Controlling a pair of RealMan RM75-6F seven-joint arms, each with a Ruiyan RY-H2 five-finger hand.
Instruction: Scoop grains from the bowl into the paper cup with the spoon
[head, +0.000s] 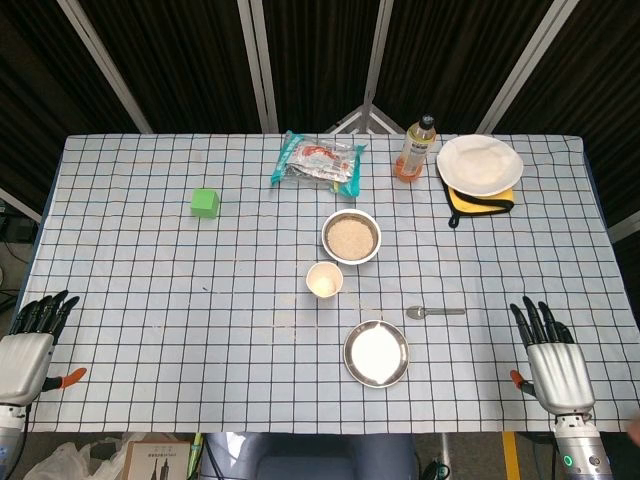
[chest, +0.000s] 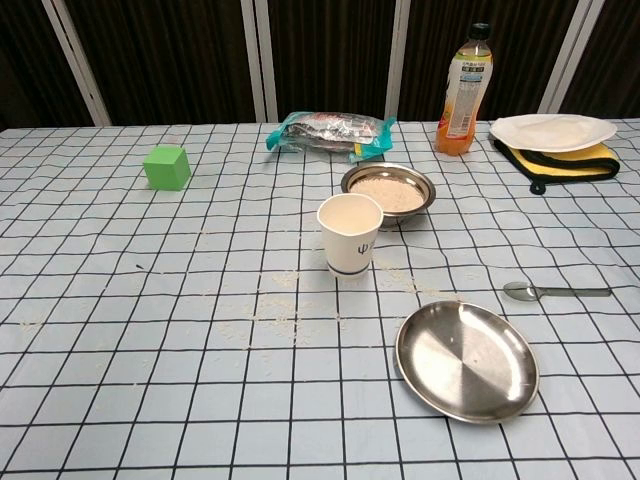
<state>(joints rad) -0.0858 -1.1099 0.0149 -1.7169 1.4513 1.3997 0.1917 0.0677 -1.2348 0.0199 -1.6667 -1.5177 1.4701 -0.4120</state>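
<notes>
From the head view, the spoon (head: 436, 312) lay flat on the desk (head: 140, 290), its long axis running across the robot's front, bowl end toward the centre and handle pointing to the robot's right. The right hand (head: 552, 358) hovered near the desk's front edge with its fingers spread and nothing in it; the spoon sat forward and inward of it, much closer than to the left hand (head: 30, 345), which hovered equally empty and spread at the far corner. The bowl (head: 351, 237) of grains stood just beyond the paper cup (head: 324, 280), with a steel plate (head: 376, 353) nearer the robot.

In the chest view neither hand showed. The spoon (chest: 555, 291) lay right of the paper cup (chest: 350, 234), apart from it. Pale specks around the cup were probably spilled grains.
</notes>
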